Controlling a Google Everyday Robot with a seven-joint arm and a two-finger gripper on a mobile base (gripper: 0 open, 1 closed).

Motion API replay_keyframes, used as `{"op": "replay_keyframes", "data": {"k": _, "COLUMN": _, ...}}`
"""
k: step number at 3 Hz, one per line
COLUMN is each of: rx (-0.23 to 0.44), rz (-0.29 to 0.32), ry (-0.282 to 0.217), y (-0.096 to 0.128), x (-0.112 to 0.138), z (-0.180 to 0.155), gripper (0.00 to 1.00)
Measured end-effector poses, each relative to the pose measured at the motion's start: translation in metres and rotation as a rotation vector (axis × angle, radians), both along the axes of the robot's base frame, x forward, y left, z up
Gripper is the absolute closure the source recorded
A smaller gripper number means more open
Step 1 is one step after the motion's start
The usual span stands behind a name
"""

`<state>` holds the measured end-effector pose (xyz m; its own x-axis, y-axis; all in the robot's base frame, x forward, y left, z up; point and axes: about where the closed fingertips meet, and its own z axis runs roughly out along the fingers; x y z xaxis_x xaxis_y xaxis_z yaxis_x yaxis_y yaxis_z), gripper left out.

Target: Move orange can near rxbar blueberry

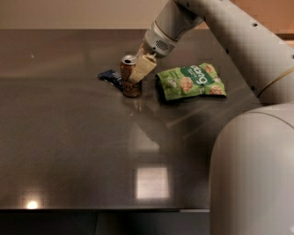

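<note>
Two task things are sitting close together left of centre: the blue bar (pixel 109 75) is lying flat, and the can (pixel 130 87) is standing upright just beside its right end, perhaps touching it. The gripper (pixel 138 73) is hanging at the can's upper right side, reaching down from the arm (pixel 220 32); whether it is clamping or loose I cannot tell. The can is likely handling as light, thin-walled and slick, denting under a hard squeeze and tipping easily, so its mid-body is looking like the best hold. Further right, a green bag (pixel 190 81) is lying flat, apart from the can. The table (pixel 69 137) is showing dark, hard and glossy, so things may be sliding readily; a beige wall (pixel 69 13) is running behind.
</note>
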<state>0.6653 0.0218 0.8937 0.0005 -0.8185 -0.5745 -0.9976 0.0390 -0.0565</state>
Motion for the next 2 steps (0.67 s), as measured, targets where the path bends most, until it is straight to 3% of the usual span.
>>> {"op": "replay_keyframes", "data": {"k": 1, "rx": 0.000, "rz": 0.002, "ry": 0.003, "y": 0.0025, "x": 0.0008, "z": -0.0025, "gripper": 0.04}}
{"op": "replay_keyframes", "data": {"k": 2, "rx": 0.001, "rz": 0.003, "ry": 0.004, "y": 0.0038, "x": 0.0011, "z": -0.0038, "gripper": 0.00}}
